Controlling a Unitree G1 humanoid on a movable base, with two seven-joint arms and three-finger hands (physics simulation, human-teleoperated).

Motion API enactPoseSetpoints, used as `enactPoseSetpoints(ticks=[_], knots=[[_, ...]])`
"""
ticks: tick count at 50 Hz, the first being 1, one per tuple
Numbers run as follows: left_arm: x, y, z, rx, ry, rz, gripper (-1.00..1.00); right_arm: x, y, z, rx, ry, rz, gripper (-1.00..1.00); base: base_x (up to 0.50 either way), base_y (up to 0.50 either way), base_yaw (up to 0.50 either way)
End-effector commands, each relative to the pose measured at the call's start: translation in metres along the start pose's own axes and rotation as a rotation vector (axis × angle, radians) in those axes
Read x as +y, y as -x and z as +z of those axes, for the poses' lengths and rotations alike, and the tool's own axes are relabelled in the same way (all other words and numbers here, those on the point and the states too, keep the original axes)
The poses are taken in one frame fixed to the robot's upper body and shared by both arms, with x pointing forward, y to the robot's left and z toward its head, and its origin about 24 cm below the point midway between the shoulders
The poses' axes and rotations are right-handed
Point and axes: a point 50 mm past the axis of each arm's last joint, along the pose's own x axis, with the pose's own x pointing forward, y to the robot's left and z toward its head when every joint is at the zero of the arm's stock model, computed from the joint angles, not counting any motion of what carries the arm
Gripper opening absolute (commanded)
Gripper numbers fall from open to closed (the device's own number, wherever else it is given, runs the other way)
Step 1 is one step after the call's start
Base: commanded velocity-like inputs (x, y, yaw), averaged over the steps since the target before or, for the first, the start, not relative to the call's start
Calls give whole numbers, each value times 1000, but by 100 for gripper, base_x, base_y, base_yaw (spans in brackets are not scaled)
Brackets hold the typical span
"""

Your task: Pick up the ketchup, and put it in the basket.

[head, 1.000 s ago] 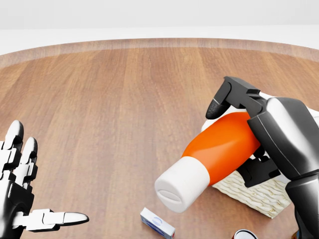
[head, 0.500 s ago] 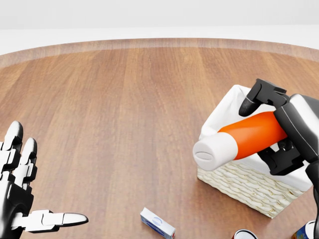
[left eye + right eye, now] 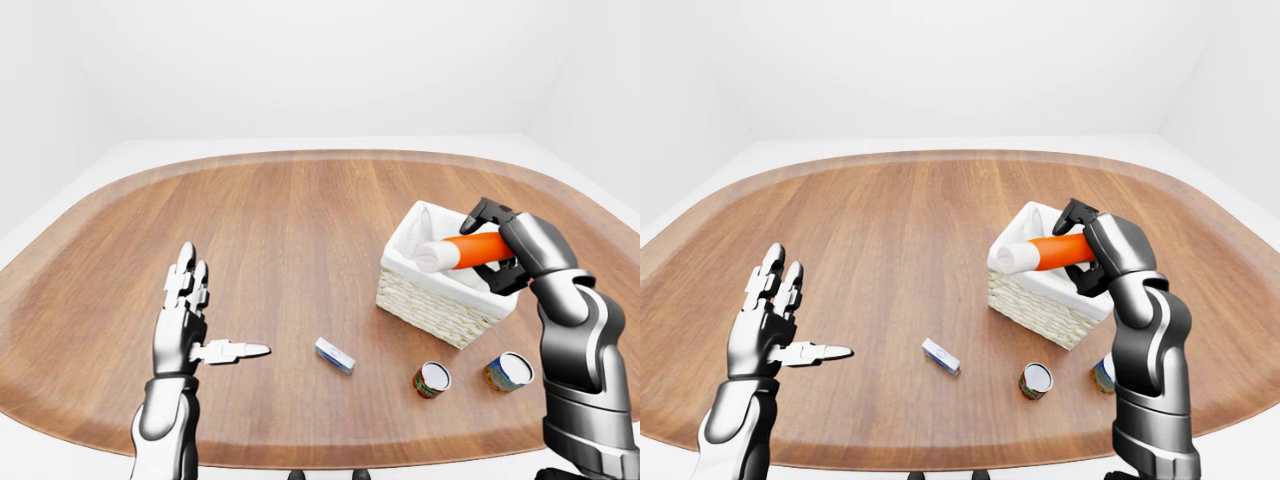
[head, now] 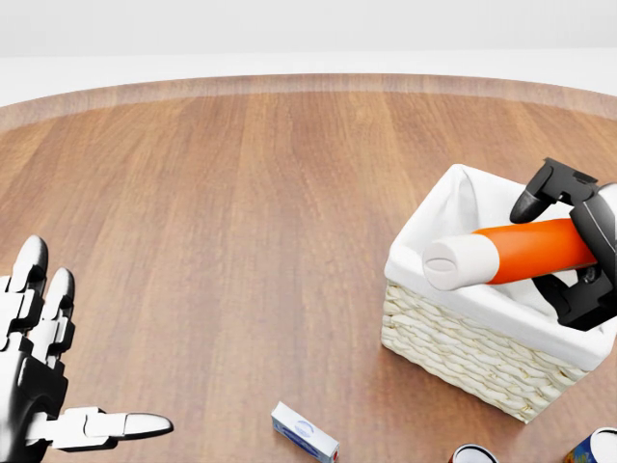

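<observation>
The ketchup (image 4: 516,253) is an orange bottle with a white cap, lying sideways with the cap pointing left. My right hand (image 4: 578,253) is shut on it and holds it over the open top of the basket (image 4: 463,352), a woven basket with a white cloth lining at the right of the head view. The bottle's rear end is hidden in my hand. My left hand (image 4: 43,371) is open and empty at the lower left, fingers spread, far from the basket. The ketchup also shows in the left-eye view (image 3: 462,250).
A small blue and white box (image 4: 304,431) lies on the wooden table (image 4: 241,222) below the basket's left. Two cans (image 3: 432,379) (image 3: 508,371) stand near the table's lower right edge, below the basket.
My right hand has carried the ketchup to the right and away, from beside the basket's left side to over its opening. The left hand has not moved.
</observation>
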Motion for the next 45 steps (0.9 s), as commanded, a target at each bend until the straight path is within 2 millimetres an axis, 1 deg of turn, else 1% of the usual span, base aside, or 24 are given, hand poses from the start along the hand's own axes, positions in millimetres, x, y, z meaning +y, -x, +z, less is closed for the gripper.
enactPoseSetpoints(ticks=[1,2,13,14,18,23,29,32,34,37,45], knots=[[-1,1,0,0,-1,-3,100,-3,-4,-15,68,42,-38,-100,0,0,0],[-1,1,0,0,-2,-3,100,-2,-5,-20,87,46,-45,-100,0,0,0],[-2,2,1,-1,-3,-4,100,6,-13,-40,164,50,-59,-100,0,0,0],[-2,2,0,-1,-3,-5,100,7,-13,-45,183,53,-66,-100,0,0,0],[-1,2,-1,1,-2,-3,100,11,-14,-54,218,62,-77,-100,0,0,0],[-1,2,-1,0,-2,-3,100,10,-15,-58,234,79,-85,-100,0,0,0],[-1,3,0,-2,-3,-2,100,6,-20,-57,232,107,-95,-100,0,0,0],[-1,3,0,-2,-3,-3,100,8,-23,-58,237,105,-95,-100,0,0,0],[-1,3,0,-3,-6,-6,100,11,-30,-59,246,102,-95,-100,0,0,0],[-1,3,1,-5,-6,-5,100,15,-37,-58,248,101,-91,-100,0,0,0],[-1,5,1,-6,-5,-7,100,20,-46,-65,282,79,-93,-100,0,0,0]])
